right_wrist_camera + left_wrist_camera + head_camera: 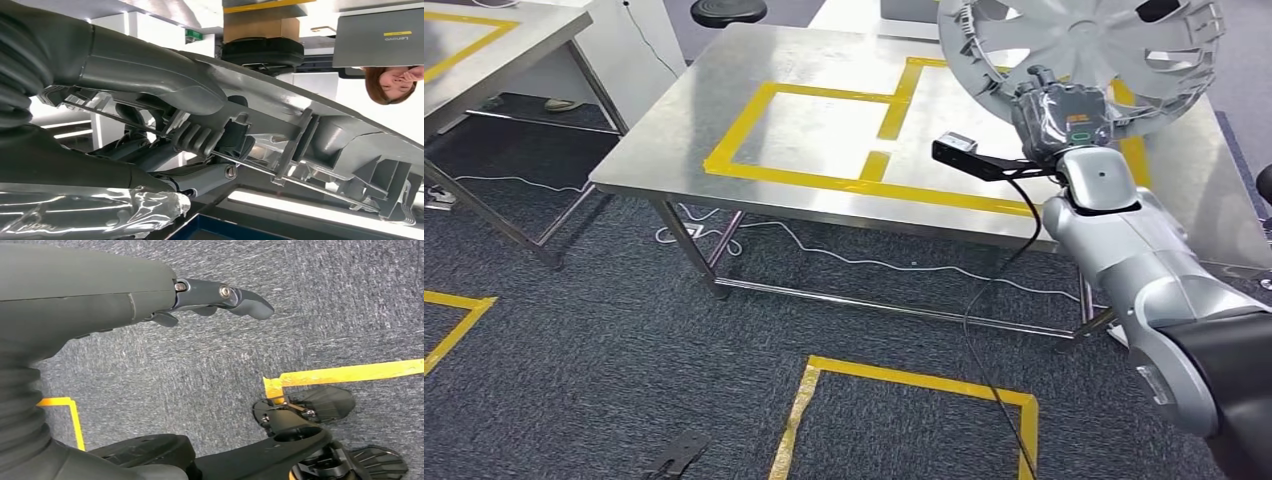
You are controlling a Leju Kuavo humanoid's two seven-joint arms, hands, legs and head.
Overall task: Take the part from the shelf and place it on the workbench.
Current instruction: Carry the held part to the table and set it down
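Dark grey carpet with yellow floor tape runs under a steel workbench [824, 60] marked with yellow taped rectangles. My right hand [1064, 112] has its fingers [197, 139] curled around the rim of the grey wheel cover [1074, 40], which I'm holding tilted above the bench's right end, clear of the top. The taped area lies below and to the left of it, so I judge the move is down. My left hand [220, 295] hangs over the carpet, fingers apart, holding nothing.
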